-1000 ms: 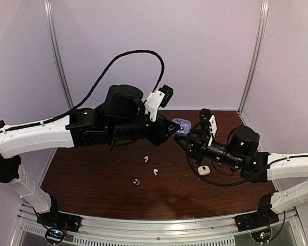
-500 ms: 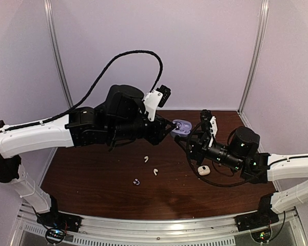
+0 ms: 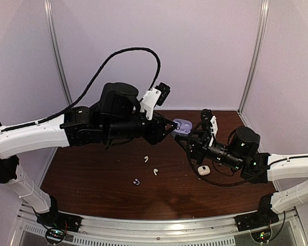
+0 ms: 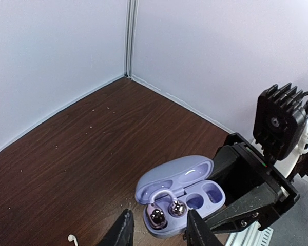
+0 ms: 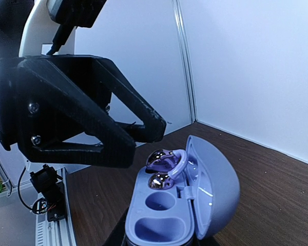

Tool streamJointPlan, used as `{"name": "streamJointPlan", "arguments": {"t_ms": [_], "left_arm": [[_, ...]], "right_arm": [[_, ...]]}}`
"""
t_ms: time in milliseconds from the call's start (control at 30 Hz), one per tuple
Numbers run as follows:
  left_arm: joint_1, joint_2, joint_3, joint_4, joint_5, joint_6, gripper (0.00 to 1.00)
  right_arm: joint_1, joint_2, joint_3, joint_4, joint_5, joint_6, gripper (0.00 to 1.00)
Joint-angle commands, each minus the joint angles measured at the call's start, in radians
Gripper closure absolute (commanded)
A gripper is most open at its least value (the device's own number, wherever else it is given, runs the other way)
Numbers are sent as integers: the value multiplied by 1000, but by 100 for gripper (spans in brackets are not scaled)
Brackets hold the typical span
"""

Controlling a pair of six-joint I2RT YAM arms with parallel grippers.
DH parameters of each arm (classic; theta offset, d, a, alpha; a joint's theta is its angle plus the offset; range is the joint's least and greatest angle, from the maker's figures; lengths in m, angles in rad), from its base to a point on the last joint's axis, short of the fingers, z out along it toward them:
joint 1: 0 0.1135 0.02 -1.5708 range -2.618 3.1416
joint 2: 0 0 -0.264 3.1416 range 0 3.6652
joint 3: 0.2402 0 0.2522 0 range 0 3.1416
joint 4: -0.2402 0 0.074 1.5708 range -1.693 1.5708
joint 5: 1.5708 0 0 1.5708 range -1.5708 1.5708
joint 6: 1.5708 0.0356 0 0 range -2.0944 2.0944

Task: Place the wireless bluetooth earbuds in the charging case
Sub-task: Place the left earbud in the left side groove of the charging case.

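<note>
Earbuds were mostly not in yet. Left pincer (image 4: 159,221) had its two fingers apart, one on each side of a shiny round purple earbud (image 4: 164,207). I could not tell if they touched it. That earbud sat at the left pocket of the open lilac plastic charging case (image 4: 192,177), and it looked not pushed fully down. The pocket beside it was empty. Right pincer (image 3: 186,138) was clenched on the case, holding it steady. Further out, on the dark brown wooden table (image 3: 92,179), lay a small white stemmed earbud (image 3: 146,159), a second white earbud (image 3: 155,171) and a second purple earbud (image 3: 136,181). A small white rounded case (image 3: 204,169) lay near the right arm. Three earbuds were left to do, I think.
</note>
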Motion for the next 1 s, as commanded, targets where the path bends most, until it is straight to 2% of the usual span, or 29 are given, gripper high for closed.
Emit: {"name": "streamJointPlan", "arguments": {"t_ms": [0, 300, 467, 600, 767, 833, 967], "left_arm": [[-1, -35, -12, 58, 52, 17, 62], [4, -142, -76, 128, 70, 64, 57], [58, -233, -137, 135, 229, 123, 55], [113, -279, -166, 116, 360, 156, 60], [121, -267, -169, 79, 441, 215, 66], [122, -249, -177, 87, 477, 215, 61], [122, -232, -200, 126, 544, 210, 45]], "right_arm": [[-5, -23, -13, 44, 3, 10, 100], [-7, -51, -28, 30, -75, -54, 100], [-8, -81, -22, -21, -174, -116, 100], [-9, -95, -4, -73, -239, -153, 100], [-10, -93, 20, -110, -312, -163, 100], [-10, -86, 28, -114, -337, -162, 100], [-10, -78, 40, -117, -363, -159, 100]]}}
